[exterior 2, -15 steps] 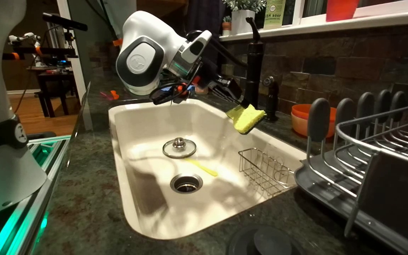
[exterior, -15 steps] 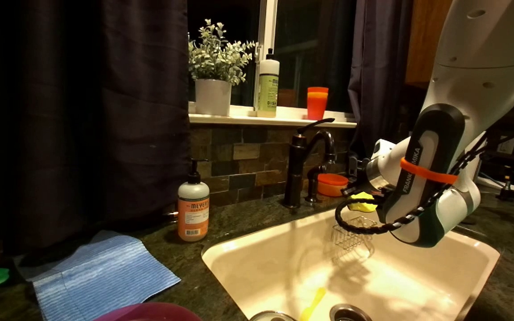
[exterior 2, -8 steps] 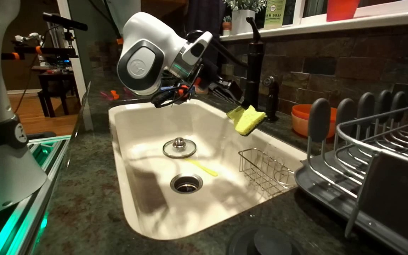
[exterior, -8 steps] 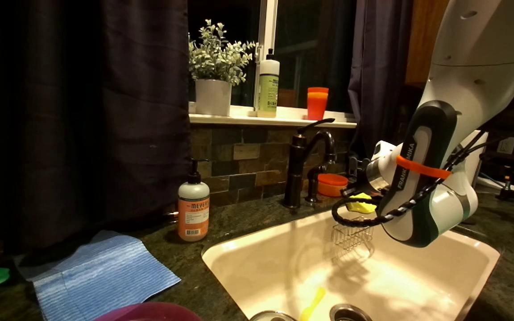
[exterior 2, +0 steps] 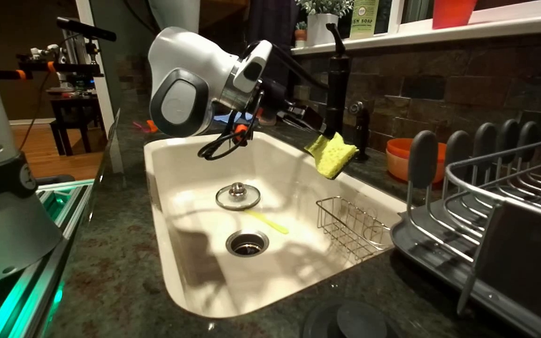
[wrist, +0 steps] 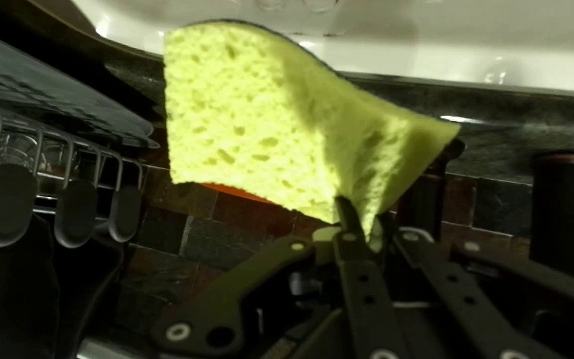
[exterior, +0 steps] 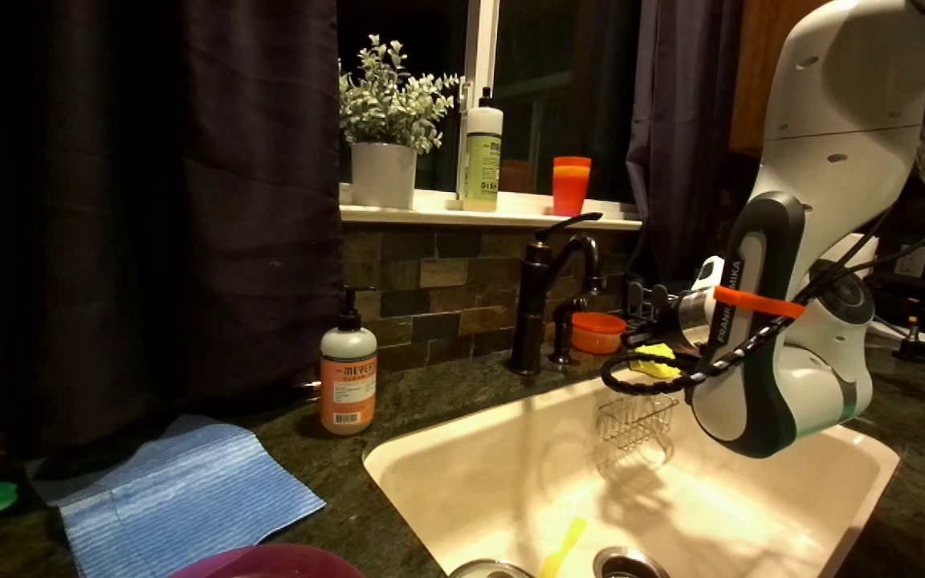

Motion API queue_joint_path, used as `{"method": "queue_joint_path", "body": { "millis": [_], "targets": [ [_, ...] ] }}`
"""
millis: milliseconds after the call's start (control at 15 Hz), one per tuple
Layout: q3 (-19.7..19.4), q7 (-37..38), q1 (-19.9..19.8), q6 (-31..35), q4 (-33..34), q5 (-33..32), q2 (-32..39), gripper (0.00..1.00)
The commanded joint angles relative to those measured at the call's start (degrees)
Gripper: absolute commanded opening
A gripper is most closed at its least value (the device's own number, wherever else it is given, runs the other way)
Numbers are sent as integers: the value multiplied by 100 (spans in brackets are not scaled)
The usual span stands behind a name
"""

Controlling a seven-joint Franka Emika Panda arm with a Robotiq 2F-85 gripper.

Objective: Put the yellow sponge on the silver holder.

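Gripper (wrist: pixel 364 214) pinches 1 yellow sponge (wrist: pixel 247 109)! Pitted, dark-edged, creased at the grip, it tilts near the rim of the sink (exterior 2: pixel 270 274); silver holder (exterior 2: pixel 351 228) inside.

In exterior view, camera looks across sink (exterior: pixel 495 474) toward window (exterior: pixel 563 96) behind it, near rim cropped. In exterior view, camera looks down along sink from dish rack (exterior 2: pixel 432 230) end, nearby. Both exterior views share sink, faucet (exterior 2: pixel 338 89), wire holder (exterior 2: pixel 349 227). Wrist view: close-up on sponge (wrist: pixel 237 114), facing tiles (wrist: pixel 237 229) behind sink, scene upside down.
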Motion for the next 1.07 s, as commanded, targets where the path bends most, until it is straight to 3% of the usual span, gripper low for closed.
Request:
{"method": "queue_joint_path", "body": {
  "millis": [0,467,1000],
  "targets": [
    [-38,363,-357,-2,-92,-704,-125,2],
    [-255,989,-808,-11,-1,-1968,-138,2],
    [-277,1726,-1460,-13,72,-2862,-118,2]
  ]
}}
